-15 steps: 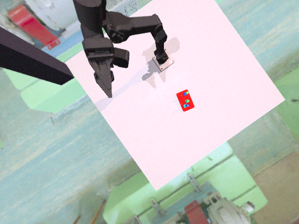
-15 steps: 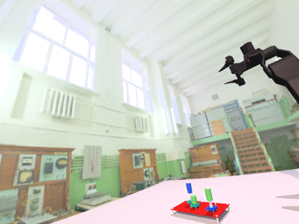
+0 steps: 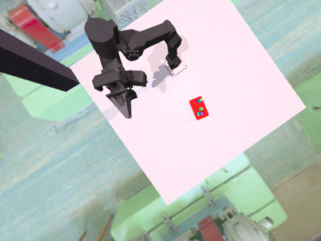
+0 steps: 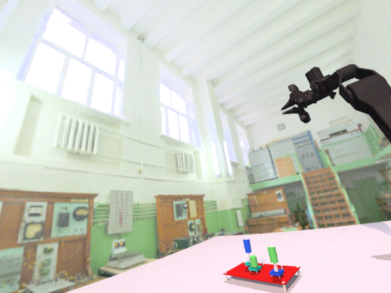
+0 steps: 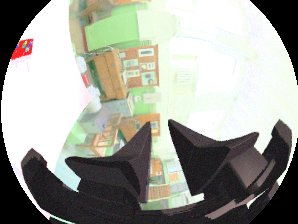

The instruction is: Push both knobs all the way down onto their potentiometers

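The red circuit board (image 3: 195, 107) (image 4: 237, 269) (image 5: 18, 52) stands on short legs. A blue knob (image 4: 247, 245) (image 3: 201, 113) stands high on its shaft, with a gap above its teal potentiometer (image 4: 248, 264). A tall green knob (image 4: 272, 254) (image 3: 200, 100) stands high above the blue potentiometer (image 4: 276, 273), pale shaft showing between. A shorter green knob (image 4: 253, 261) (image 3: 202, 108) sits low against another teal potentiometer (image 4: 255, 269). My gripper (image 3: 129, 117) (image 4: 282, 111) (image 5: 160, 122) is high above the table, far from the board. It is open by a narrow gap, with nothing between its fingertips.
The arm's base plate (image 3: 181, 69) is on the pale table (image 3: 243, 100) (image 4: 174, 272), up and left of the board in the top view. A dark beam (image 3: 37, 64) reaches in from the left there.
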### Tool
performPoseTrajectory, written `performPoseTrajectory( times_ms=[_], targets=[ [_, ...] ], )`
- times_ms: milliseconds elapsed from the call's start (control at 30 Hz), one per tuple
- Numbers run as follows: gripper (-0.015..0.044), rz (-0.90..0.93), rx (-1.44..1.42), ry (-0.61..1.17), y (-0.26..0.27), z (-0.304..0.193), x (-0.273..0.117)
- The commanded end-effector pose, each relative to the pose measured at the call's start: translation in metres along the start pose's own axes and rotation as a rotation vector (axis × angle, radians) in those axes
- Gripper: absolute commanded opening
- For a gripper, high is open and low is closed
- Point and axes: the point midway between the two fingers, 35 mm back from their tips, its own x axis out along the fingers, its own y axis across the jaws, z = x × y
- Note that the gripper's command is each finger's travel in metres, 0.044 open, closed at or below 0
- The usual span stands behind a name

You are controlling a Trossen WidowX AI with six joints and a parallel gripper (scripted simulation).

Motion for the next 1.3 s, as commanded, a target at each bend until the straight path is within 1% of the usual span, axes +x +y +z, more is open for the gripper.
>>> performPoseTrajectory(
  times_ms=[0,333,667,967,1267],
  targets=[
    [0.0,0.019,0.151,-0.006,0.015,0.005,0.02],
    [0.0,0.104,0.475,-0.006,0.057,0.028,0.066],
    [0.0,0.231,0.793,0.014,0.104,0.062,0.106],
    [0.0,0.384,1.053,0.066,0.152,0.105,0.135],
    [0.0,0.569,1.279,0.165,0.204,0.158,0.152]
  ],
)
